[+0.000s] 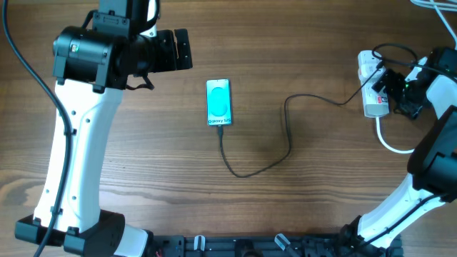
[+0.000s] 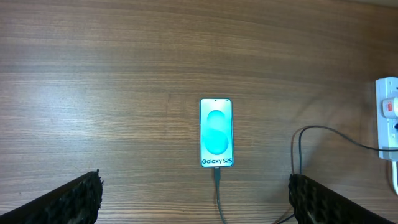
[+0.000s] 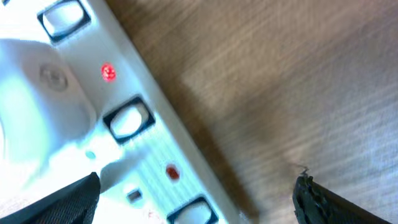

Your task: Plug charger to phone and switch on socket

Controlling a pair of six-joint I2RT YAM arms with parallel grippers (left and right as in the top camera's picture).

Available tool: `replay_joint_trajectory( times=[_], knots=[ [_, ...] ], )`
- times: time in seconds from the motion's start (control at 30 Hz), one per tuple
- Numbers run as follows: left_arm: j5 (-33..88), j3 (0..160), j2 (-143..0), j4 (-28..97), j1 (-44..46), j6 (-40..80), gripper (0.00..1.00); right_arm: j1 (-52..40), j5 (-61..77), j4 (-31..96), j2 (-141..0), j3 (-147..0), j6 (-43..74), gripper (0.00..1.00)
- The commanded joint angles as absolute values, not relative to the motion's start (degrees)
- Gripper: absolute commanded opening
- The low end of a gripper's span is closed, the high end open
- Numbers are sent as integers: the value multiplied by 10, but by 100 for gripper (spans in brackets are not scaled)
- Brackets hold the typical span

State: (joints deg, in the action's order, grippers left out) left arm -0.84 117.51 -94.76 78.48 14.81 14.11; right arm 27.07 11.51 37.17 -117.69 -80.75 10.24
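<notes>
We read this as a robotics lab bench. Wood-grain table (image 1: pixel 143 185) beneath the left gripper (image 1: pixel 177 50). Left arm (image 1: pixel 78 150) and right arm (image 1: pixel 400 200) stand on a black rail (image 1: pixel 243 248) at its edge.

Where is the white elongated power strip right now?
In the overhead view, the white elongated power strip lies on the wooden table's right side, beside the right tool.

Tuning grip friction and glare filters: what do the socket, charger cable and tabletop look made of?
Socket: white moulded plastic, smooth and slightly glossy, with soft highlights on the rocker switches.
Charger cable: thin, black and matte, probably a rubber or PVC sheath, since it lies in loose curves.
Table: brown wood grain with a satin sheen. Solid wood or laminate, cannot tell.
</notes>
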Motion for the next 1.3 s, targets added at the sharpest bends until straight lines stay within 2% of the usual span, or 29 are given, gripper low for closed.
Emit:
replay_joint_trajectory(
  times=[0.0,0.47,0.73,1.07,1.27],
  knots=[
    [-16,1179,-949,785,143,146,100,269,110,397,-1113,-802,112,100],
    [-16,1179,-949,785,143,146,100,250,117,528,-921,-802,132,100],
    [-16,1179,-949,785,143,146,100,156,107,558,-798,-801,107,100],
    [-16,1179,-949,785,143,146,100,20,23,589,-629,-801,104,100],
    [-16,1179,-949,785,143,146,100,-21,-4,610,-556,-801,100,99]
  ],
)
